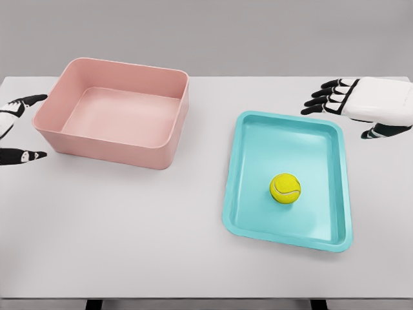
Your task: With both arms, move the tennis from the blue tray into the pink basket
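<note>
Hovering open-fingered and empty at the frame's upper right, right hand (342, 103) has yet to reach the tennis ball (285, 188), lower right in the blue tray (248, 194); left hand (16, 129), fingers spread, waits by pink basket (110, 143).

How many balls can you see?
1. The tennis ball sits alone in the blue tray, right of the pink basket, which is empty.

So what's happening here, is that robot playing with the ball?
Not yet. A yellow tennis ball sits in a blue tray on the white table, untouched. To its left stands a pink basket with nothing in it. The right hand hovers open near the tray's far right corner, and the left hand shows open at the picture's left edge beside the basket. Neither holds anything, so the move into the basket hasn't started.
</note>
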Motion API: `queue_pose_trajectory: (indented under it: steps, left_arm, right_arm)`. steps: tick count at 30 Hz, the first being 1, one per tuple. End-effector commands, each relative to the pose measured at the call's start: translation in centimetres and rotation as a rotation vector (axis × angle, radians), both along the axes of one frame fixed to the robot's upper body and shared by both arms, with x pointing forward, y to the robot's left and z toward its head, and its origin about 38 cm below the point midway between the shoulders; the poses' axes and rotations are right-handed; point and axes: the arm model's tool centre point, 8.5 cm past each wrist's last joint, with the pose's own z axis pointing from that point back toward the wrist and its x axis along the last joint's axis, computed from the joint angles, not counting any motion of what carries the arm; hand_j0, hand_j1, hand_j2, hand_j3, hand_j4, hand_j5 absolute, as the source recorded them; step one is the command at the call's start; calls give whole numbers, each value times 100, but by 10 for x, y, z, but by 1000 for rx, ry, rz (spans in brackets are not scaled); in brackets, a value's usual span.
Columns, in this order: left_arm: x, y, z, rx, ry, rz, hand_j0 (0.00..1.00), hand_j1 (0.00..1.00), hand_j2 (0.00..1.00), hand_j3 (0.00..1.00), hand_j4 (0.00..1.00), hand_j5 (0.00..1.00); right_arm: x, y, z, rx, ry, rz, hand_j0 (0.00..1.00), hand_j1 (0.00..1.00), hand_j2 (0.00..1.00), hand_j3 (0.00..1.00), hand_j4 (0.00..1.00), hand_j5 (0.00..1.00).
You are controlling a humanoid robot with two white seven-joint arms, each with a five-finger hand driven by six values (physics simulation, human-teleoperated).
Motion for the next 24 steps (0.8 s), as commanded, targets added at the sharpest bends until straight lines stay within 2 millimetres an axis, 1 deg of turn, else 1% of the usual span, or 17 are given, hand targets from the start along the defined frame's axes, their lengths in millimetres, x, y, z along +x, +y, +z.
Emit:
queue_pose_trajectory:
  steps: [1, 5, 6, 7, 8, 9, 10, 12, 14, 16, 17, 19, 20, 22, 24]
  left_arm:
    - [0, -4, 1, -11, -5, -8, 100, 100, 100, 100, 100, 100]
    - [0, -3, 1, -15, -8, -5, 100, 100, 100, 100, 100, 100]
    - [0, -3, 1, -15, -8, -5, 100, 100, 100, 100, 100, 100]
    - [0, -3, 2, -23, -9, -6, 100, 100, 100, 100, 100, 100]
    - [0, -6, 4, -37, -15, -12, 100, 100, 100, 100, 100, 100]
    - [-1, -8, 5, -59, -16, -19, 100, 100, 100, 100, 100, 100]
    - [-1, -9, 4, -75, -13, -23, 100, 100, 100, 100, 100, 100]
    - [0, -6, 12, -163, -28, -17, 100, 100, 100, 100, 100, 100]
    - [-1, -4, 19, -243, -39, -16, 100, 100, 100, 100, 100, 100]
    - [-1, -13, 31, -295, -65, -49, 100, 100, 100, 100, 100, 100]
    - [-3, -19, 34, -335, -61, -76, 100, 100, 100, 100, 100, 100]
    - [-15, -26, 31, -401, -7, -117, 100, 100, 100, 100, 100, 100]
    - [-25, -31, 30, -419, 40, -151, 100, 100, 100, 100, 100, 100]
    - [-31, -35, 25, -425, 93, -172, 100, 100, 100, 100, 100, 100]
    - [-36, -44, 21, -466, 147, -203, 100, 100, 100, 100, 100, 100]
  right_arm:
    - [-1, -1, 1, 0, -1, 2, 100, 100, 100, 100, 100, 100]
    - [-3, 1, 2, 0, 0, 11, 100, 100, 100, 100, 100, 100]
    - [-6, -3, 4, -20, 0, 5, 100, 100, 100, 100, 100, 100]
    - [-7, -15, 7, -35, 11, -34, 100, 100, 100, 100, 100, 100]
    - [-12, -29, 9, -56, 35, -63, 100, 100, 100, 100, 100, 100]
    - [-20, -42, 4, -75, 84, -80, 100, 100, 100, 100, 100, 100]
    - [-27, -47, -7, -98, 137, -80, 100, 100, 100, 100, 100, 100]
    - [-33, -42, -31, -115, 210, -60, 100, 100, 100, 100, 100, 100]
    - [-35, -37, -45, -114, 243, -44, 100, 100, 100, 100, 100, 100]
    - [-33, -26, -54, -89, 258, -18, 100, 100, 100, 100, 100, 100]
    - [-31, -16, -61, -66, 266, 6, 100, 100, 100, 100, 100, 100]
    - [-31, -10, -67, -57, 277, 20, 100, 100, 100, 100, 100, 100]
    - [-30, -4, -69, -43, 277, 33, 100, 100, 100, 100, 100, 100]
    - [-29, 2, -73, -28, 281, 47, 100, 100, 100, 100, 100, 100]
    - [-27, 8, -72, -14, 275, 60, 100, 100, 100, 100, 100, 100]
